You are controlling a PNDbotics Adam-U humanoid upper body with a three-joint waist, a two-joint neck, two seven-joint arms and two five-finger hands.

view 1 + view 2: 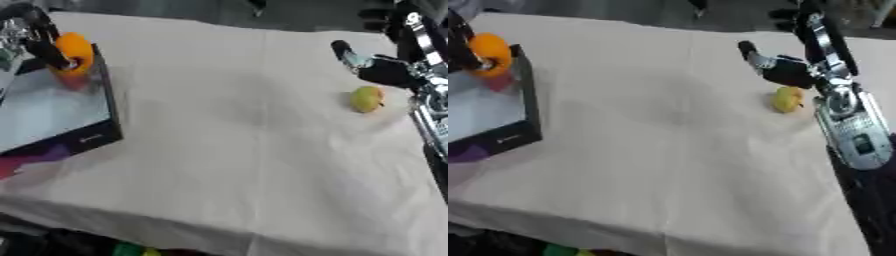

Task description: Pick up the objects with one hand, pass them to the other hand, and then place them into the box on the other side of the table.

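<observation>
Left eye view: a cream cloth [227, 150] covers the table, bare across its middle. At the far left, the left hand [39, 42] curls round an orange fruit [74, 50] over the black-walled box [109, 107].

Right eye view: a yellow-green apple [788, 99] lies far right — the right hand [776, 67] hovers just beyond it, fingers extended.

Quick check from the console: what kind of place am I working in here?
Probably a lab or demo tabletop rather than a home. A table under plain cream cloth holds only task props: a dark-rimmed box at the left, an orange in the left hand, and a yellow-green apple near the right hand.
</observation>
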